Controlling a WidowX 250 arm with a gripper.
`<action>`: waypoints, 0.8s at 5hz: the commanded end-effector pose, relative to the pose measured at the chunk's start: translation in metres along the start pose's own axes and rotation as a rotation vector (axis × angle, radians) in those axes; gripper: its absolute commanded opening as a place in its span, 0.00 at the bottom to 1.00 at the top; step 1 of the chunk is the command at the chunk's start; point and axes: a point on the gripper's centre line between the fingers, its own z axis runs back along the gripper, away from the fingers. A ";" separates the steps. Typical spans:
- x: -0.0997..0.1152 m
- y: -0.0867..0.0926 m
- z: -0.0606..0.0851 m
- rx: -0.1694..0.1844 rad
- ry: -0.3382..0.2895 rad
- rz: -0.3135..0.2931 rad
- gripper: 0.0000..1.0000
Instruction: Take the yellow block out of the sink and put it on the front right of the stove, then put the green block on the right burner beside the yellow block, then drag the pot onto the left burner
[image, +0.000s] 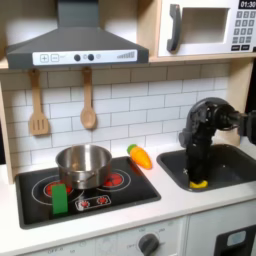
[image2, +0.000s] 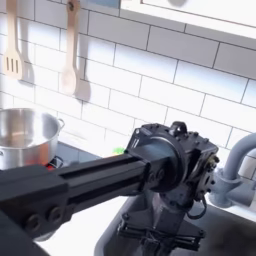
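Observation:
In the first exterior view my gripper (image: 197, 178) reaches straight down into the dark sink (image: 232, 160) on the right. The yellow block (image: 199, 184) shows right at its fingertips, low in the basin. Whether the fingers are closed on it is hidden by the gripper body. The second exterior view has the gripper (image2: 168, 236) pointing down at the bottom edge. The green block (image: 60, 197) stands upright at the stove's (image: 135, 190) front left, by the left burner (image: 45, 187). The steel pot (image: 85, 164) sits at the stove's back middle, overlapping the right burner (image: 114, 180).
An orange carrot-like toy (image: 140, 156) lies on the counter between stove and sink. A grey faucet (image2: 236, 168) rises behind the sink. Wooden utensils (image: 38, 105) hang on the tiled wall. The pot (image2: 20, 135) also shows at the second exterior view's left.

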 end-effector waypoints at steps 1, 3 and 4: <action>0.001 -0.010 -0.001 -0.004 0.023 -0.017 1.00; 0.011 -0.026 0.001 -0.061 0.025 -0.001 1.00; 0.016 -0.028 0.005 -0.050 0.008 0.001 1.00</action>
